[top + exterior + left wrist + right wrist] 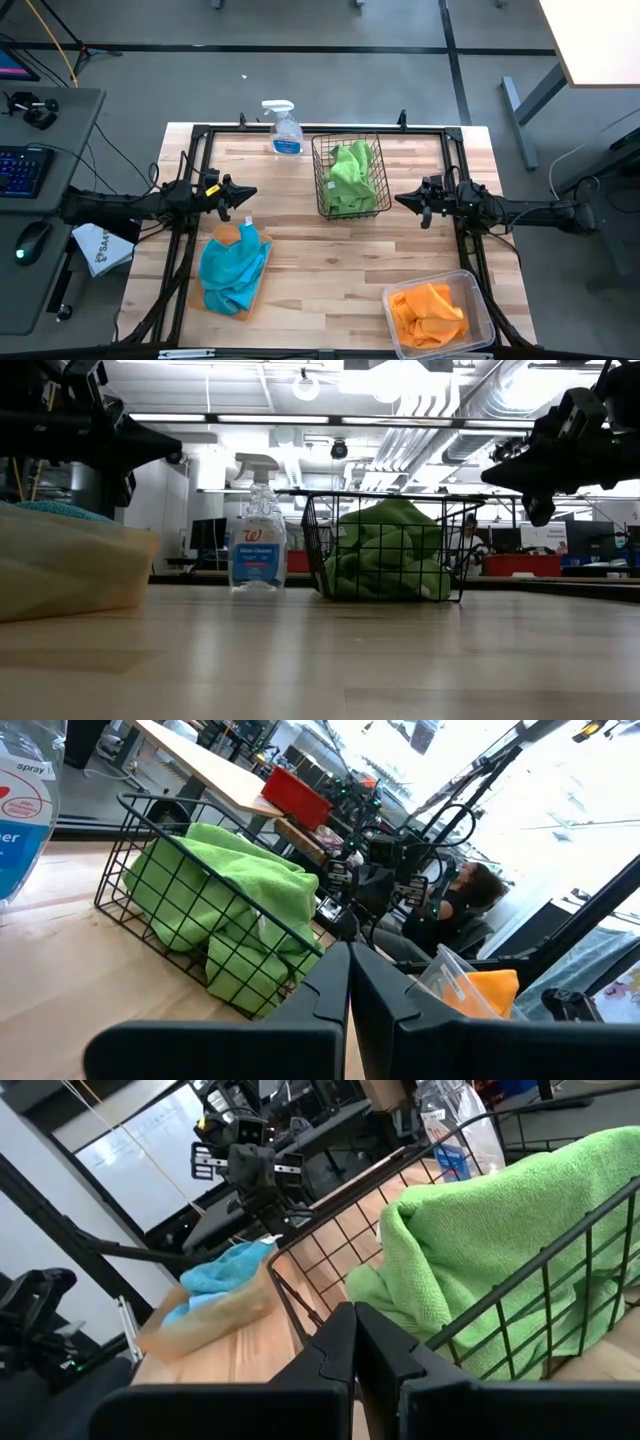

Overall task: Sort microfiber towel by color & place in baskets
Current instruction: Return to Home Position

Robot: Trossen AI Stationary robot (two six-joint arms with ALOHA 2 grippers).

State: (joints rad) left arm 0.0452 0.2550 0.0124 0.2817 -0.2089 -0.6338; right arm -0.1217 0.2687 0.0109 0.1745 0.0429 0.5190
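Note:
Lime green towels (351,172) fill the black wire basket (322,205) at the table's far middle. Turquoise towels (232,265) lie piled in the tan-orange tub (228,233) at the near left. Orange towels (430,312) sit in the clear bin (478,300) at the near right. My left gripper (250,193) hovers shut at the table's left edge, above the tub's far end, pointing level toward the basket. My right gripper (402,200) hovers shut at the right edge, pointing toward the basket's right side. Neither holds anything.
A clear spray bottle (284,128) with a blue label stands at the far edge, left of the basket. A dark frame (325,131) runs around the table top. Bare wood lies between tub, basket and bin. A person (465,895) sits in the room beyond the table.

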